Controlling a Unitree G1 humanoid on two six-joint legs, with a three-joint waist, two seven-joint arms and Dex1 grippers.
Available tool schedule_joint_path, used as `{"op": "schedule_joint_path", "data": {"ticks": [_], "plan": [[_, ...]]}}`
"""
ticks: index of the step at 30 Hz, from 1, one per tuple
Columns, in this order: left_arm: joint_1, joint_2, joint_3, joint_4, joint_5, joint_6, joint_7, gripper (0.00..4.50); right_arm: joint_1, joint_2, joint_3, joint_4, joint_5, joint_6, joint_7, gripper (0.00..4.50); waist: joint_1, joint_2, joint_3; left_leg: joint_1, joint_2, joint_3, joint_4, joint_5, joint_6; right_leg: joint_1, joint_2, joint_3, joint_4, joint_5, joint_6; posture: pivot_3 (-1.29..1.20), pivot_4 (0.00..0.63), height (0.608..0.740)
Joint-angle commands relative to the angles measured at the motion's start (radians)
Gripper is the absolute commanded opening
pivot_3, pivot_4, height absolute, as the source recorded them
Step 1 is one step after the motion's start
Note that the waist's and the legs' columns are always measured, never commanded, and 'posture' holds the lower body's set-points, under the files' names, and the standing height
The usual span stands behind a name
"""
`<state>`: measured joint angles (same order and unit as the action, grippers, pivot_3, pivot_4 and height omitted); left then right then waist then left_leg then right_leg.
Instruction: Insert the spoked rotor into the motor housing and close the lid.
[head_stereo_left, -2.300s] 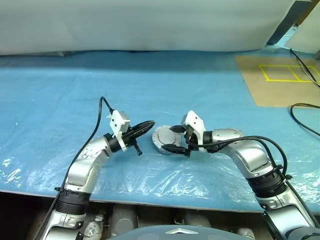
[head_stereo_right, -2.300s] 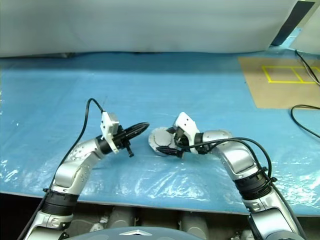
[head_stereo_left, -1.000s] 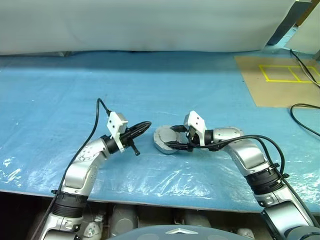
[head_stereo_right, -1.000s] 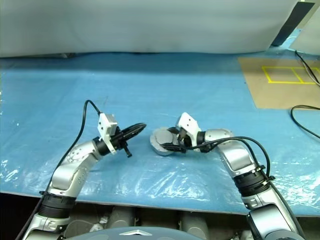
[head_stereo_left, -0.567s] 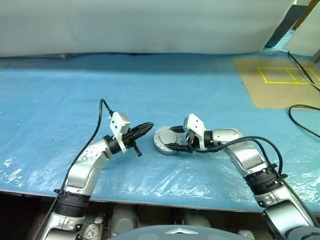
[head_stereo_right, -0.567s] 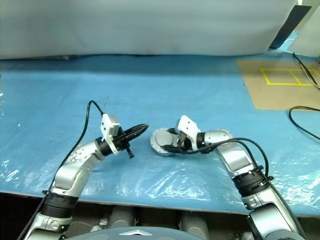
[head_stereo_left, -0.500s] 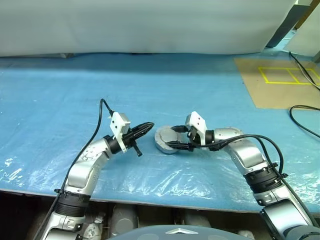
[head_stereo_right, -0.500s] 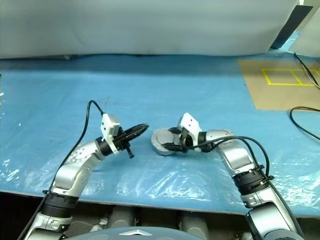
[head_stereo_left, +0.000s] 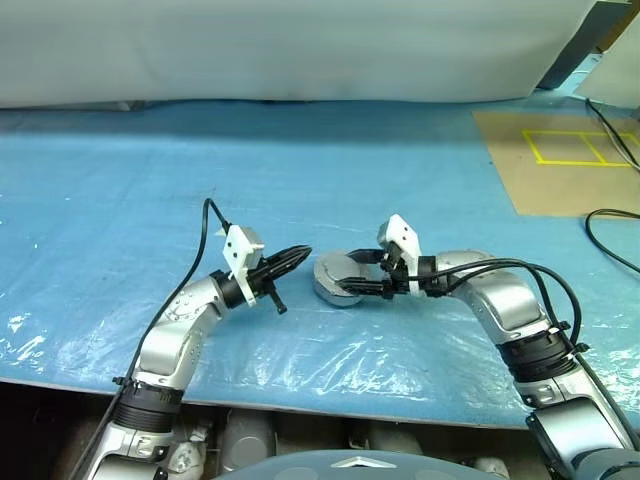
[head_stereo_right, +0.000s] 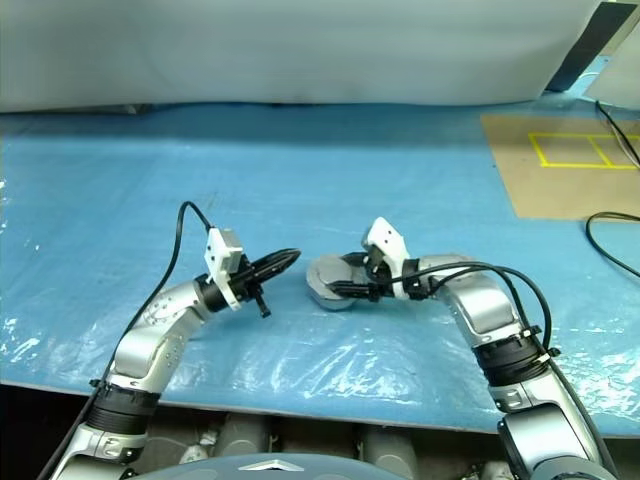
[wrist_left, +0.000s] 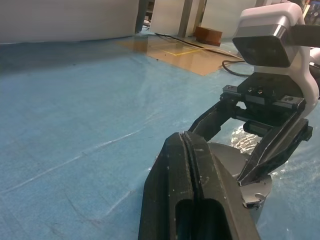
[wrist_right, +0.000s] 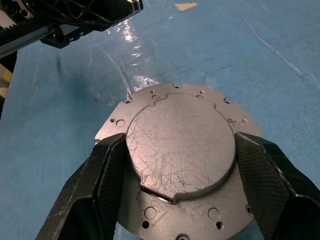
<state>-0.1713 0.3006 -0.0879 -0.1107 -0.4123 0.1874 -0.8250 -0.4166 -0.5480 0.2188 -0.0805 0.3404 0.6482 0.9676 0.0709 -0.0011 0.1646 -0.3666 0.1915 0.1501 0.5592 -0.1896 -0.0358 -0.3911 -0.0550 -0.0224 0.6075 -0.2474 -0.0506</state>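
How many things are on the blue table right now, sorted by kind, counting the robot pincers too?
Robot pincers: 2, the left pincer shut and the right pincer astride the lid
Closed motor housings: 1, the motor housing with its lid down
Black cables: 1, the cable at the table's right edge
Total: 4

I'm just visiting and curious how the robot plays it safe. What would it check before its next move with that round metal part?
1. Lid lies flat on the round grey motor case: ok.
2. Right gripper has a finger on each side of the lid: ok.
3. Right fingers actually pressing the lid: ok.
4. Left gripper shut, beside the case and apart from it: ok.
5. Spoked wheel seated inside: cannot tell, the lid covers it.
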Motion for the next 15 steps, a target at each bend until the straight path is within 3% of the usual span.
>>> {"op": "schedule_joint_path", "data": {"ticks": [1,7,15], "plan": [[-0.008,0.004,-0.003,-0.028,-0.008,-0.003,-0.010,0.00,-0.022,0.009,-0.046,-0.044,0.043,0.059,-0.025,2.98,0.000,0.000,0.000,0.000,0.000,0.000,0.000,0.000,0.000,0.000,0.000,0.000,0.000,0.000,0.000,0.00,0.150,0.740],[-0.008,0.002,-0.008,-0.034,-0.007,0.003,-0.010,0.00,0.020,-0.013,0.022,-0.069,-0.015,0.013,-0.027,2.98,-0.001,0.000,0.000,0.000,0.000,0.000,0.000,0.000,0.000,0.000,0.000,0.000,0.000,0.000,0.000,0.00,0.150,0.740],[-0.005,0.000,-0.009,-0.045,-0.012,0.013,-0.006,0.00,0.076,-0.045,0.062,0.060,-0.081,-0.061,-0.005,2.98,0.000,0.000,0.000,0.001,0.000,0.000,0.000,0.000,0.000,0.001,0.000,0.000,0.000,0.000,0.000,0.00,0.150,0.740]]}}
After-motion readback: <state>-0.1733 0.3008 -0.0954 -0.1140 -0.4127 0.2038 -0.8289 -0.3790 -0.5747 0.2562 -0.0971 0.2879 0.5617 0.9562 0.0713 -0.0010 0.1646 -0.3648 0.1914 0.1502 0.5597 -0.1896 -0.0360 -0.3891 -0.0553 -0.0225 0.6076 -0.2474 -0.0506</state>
